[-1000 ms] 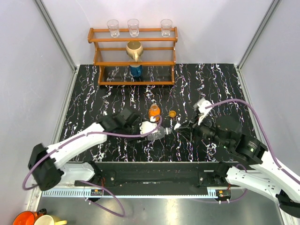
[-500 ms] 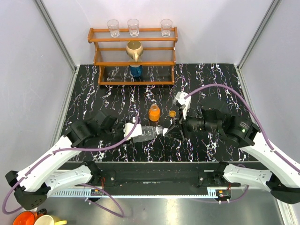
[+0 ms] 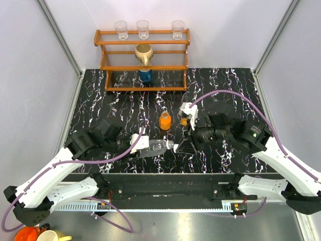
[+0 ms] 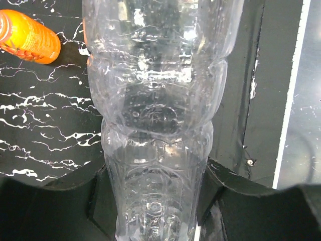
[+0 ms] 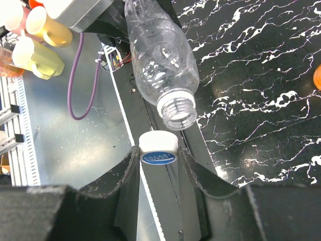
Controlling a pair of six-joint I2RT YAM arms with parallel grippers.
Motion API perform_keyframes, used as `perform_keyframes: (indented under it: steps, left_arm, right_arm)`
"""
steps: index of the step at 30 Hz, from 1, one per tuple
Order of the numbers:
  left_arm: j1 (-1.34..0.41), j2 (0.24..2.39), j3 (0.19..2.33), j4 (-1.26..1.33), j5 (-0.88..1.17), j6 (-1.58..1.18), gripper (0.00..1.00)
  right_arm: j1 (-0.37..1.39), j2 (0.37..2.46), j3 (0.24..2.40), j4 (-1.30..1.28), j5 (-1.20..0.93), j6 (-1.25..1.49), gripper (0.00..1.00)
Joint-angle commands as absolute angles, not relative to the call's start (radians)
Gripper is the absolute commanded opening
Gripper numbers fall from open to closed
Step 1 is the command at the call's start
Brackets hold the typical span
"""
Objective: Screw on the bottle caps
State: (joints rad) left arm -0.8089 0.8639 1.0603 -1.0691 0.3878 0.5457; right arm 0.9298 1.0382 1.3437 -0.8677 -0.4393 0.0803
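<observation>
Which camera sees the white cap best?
The right wrist view: the white cap is big and close, pinched in the right tool, near the bottle mouth. The top view shows it too tiny to make out. The left wrist view misses it.

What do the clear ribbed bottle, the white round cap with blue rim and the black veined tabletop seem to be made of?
Clear ribbed bottle: probably thin glossy plastic; see-through, moulded ribs, threaded neck.
White round cap: opaque plastic, smooth matte look.
Black veined tabletop: marble-patterned, slight sheen; stone or laminate, cannot tell.

White arms (image 3: 61, 163), black joints (image 3: 103, 134), purple cables (image 3: 225, 92)
</observation>
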Motion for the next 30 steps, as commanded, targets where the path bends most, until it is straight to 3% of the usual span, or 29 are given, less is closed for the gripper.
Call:
perform_keyframes:
  steps: [1,30]
  left_arm:
    - [-0.804,0.862,1.117,-1.069,0.471,0.571,0.39]
    - [-0.805,0.928,1.173,-1.086,0.540,0.581,0.40]
  right_arm:
    - [0.936,1.061,1.399,-0.867,-0.482,0.057,0.06]
    - [0.936,1.078,1.348,-0.813,-0.548,0.048,0.03]
